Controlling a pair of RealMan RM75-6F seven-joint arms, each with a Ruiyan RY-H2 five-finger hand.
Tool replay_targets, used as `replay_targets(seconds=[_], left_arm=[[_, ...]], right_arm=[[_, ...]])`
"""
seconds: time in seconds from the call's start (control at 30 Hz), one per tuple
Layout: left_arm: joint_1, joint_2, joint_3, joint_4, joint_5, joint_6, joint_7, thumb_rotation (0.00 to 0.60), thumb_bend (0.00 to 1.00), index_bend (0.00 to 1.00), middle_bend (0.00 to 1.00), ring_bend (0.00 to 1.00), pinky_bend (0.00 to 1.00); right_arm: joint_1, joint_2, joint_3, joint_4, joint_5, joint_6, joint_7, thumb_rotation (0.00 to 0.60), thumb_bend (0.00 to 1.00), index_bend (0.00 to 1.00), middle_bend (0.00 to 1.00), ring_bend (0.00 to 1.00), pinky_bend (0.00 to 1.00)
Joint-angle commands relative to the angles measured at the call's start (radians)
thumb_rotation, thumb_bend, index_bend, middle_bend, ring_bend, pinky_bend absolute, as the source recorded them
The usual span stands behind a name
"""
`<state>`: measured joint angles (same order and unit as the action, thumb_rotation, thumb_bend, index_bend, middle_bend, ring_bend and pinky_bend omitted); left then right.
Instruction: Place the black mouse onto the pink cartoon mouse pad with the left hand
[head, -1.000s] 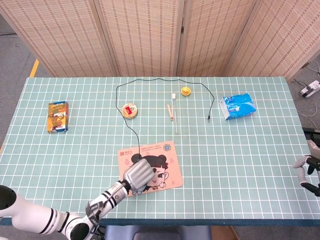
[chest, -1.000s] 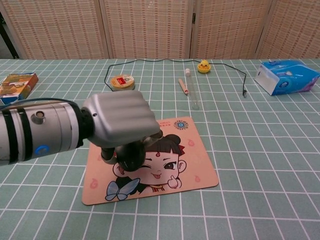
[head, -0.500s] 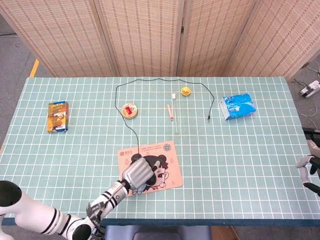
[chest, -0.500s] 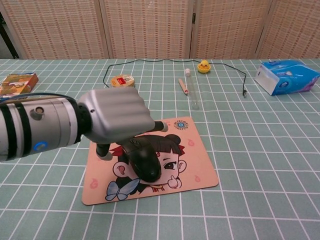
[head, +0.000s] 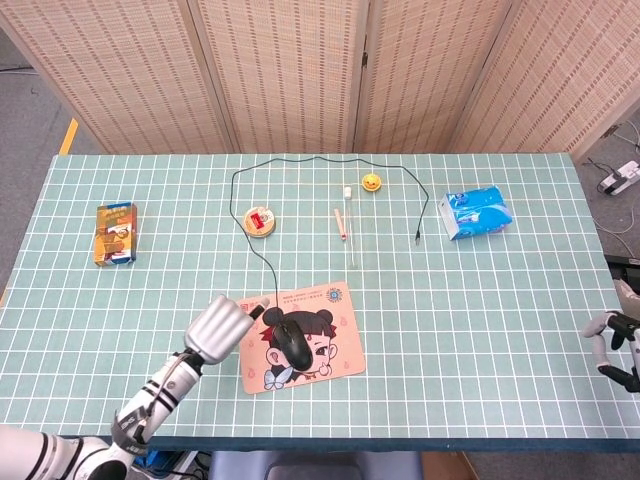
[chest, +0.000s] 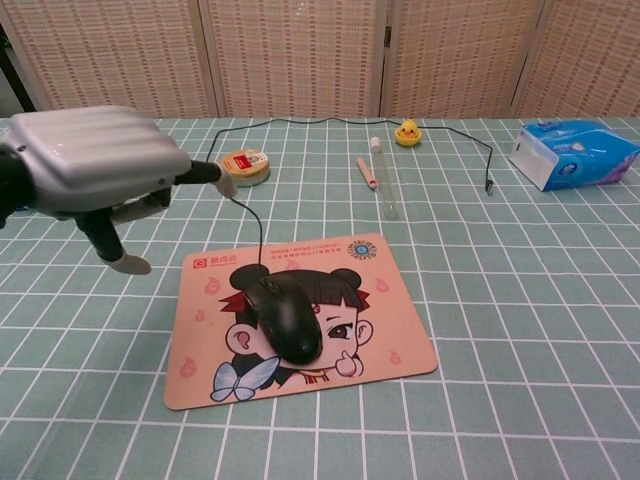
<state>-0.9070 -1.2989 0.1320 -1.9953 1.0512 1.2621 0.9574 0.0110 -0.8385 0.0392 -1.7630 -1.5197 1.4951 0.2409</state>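
Note:
The black mouse (head: 294, 344) (chest: 284, 316) lies on the pink cartoon mouse pad (head: 330, 300) (chest: 390, 300), over the drawn face, with its cable (head: 252, 238) (chest: 248, 215) running back across the table. My left hand (head: 221, 326) (chest: 96, 162) hovers to the left of the pad, apart from the mouse, fingers spread and empty. My right hand (head: 615, 344) shows only at the far right edge of the head view, off the table; whether it holds anything is unclear.
A round yellow tin (head: 260, 221) (chest: 243, 164), a clear tube (head: 350, 222) (chest: 384, 180), a wooden stick (head: 339, 222), a small yellow duck (head: 372, 182) (chest: 407, 133), a blue tissue pack (head: 477, 212) (chest: 572, 153) and an orange box (head: 116, 233) (chest: 35, 167) lie on the green gridded table.
My left hand has let go of the mouse and drawn back to the left, off the pad. The mouse stays on the pad.

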Motion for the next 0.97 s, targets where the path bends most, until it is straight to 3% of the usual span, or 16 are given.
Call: replay_targets(seconds=[0.03, 0.23, 0.47, 0.57, 0.73, 0.97], left_arm=[[0.166, 0.131, 0.046, 0.039, 0.192, 0.112, -0.305, 0.6, 0.17, 0.25, 0.82, 0.88, 1.0], [0.303, 0.184, 0.082, 0.12, 0.33, 0.238, -0.418, 0.6, 0.17, 0.27, 0.74, 0.75, 0.99], [0.442, 0.193, 0.095, 0.233, 0.42, 0.335, -0.579, 0.6, 0.17, 0.29, 0.63, 0.65, 0.8], [0.498, 0.189, 0.097, 0.278, 0.44, 0.367, -0.641, 0.6, 0.17, 0.33, 0.63, 0.64, 0.77], [0.593, 0.161, 0.071, 0.358, 0.395, 0.402, -0.692, 0.6, 0.17, 0.41, 0.62, 0.64, 0.77], [0.666, 0.153, 0.035, 0.384, 0.347, 0.402, -0.67, 0.6, 0.17, 0.42, 0.62, 0.64, 0.77]], right_arm=[[0.009, -0.008, -0.003, -0.006, 0.009, -0.021, -0.028, 0.6, 0.35, 0.51, 0.52, 0.58, 0.72], [0.025, -0.023, -0.009, -0.021, 0.03, -0.067, -0.096, 0.6, 0.35, 0.51, 0.52, 0.58, 0.72], [0.042, -0.045, -0.016, -0.036, 0.046, -0.109, -0.169, 0.6, 0.35, 0.51, 0.52, 0.58, 0.72], [0.048, -0.053, -0.018, -0.04, 0.054, -0.122, -0.193, 0.6, 0.35, 0.51, 0.52, 0.58, 0.72], [0.052, -0.06, -0.019, -0.046, 0.062, -0.13, -0.219, 0.6, 0.35, 0.51, 0.52, 0.58, 0.72], [0.058, -0.072, -0.022, -0.047, 0.074, -0.145, -0.24, 0.6, 0.35, 0.51, 0.52, 0.58, 0.72]])
